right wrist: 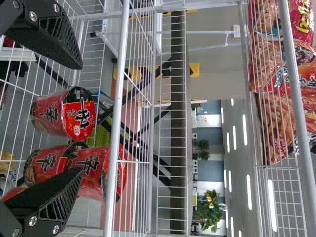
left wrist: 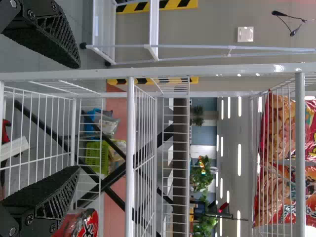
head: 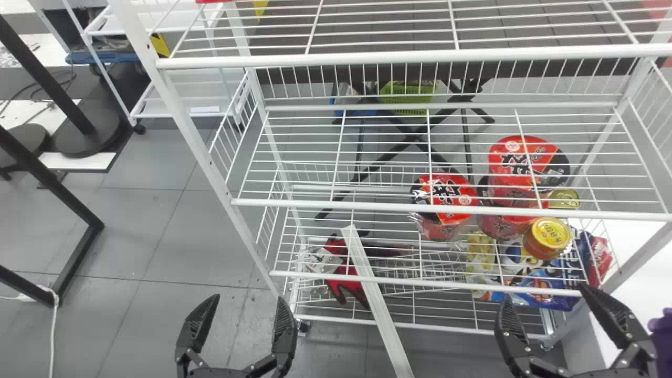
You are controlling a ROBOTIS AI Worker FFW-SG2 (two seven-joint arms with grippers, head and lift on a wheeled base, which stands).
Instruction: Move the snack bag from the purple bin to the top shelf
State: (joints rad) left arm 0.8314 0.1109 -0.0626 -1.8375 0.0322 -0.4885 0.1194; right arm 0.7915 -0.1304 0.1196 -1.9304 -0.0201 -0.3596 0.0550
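My left gripper point(head: 247, 302) stands open and empty before the rack's lower left; in the left wrist view the left gripper point(left wrist: 77, 117) has its fingers apart. Before the lower right of the rack, my right gripper point(head: 546, 295) is open too, as is the right gripper point(right wrist: 80, 118) in its wrist view. A purple piece, perhaps the bin point(head: 662, 336), shows at the right edge beside the right gripper. Red snack bags point(left wrist: 281, 158) lie behind wires on a high shelf point(left wrist: 300, 118); more red bags point(right wrist: 274, 118) are up there in the right wrist view.
Red noodle cups point(head: 443, 202) and a yellow-lidded can point(head: 548, 237) stand under the rack's middle rail point(head: 367, 205). Colourful bags point(head: 551, 289) and a red glove-like item point(head: 346, 278) lie low down. A white bar point(head: 375, 304) slants out front. Black posts point(head: 47, 173) stand left.
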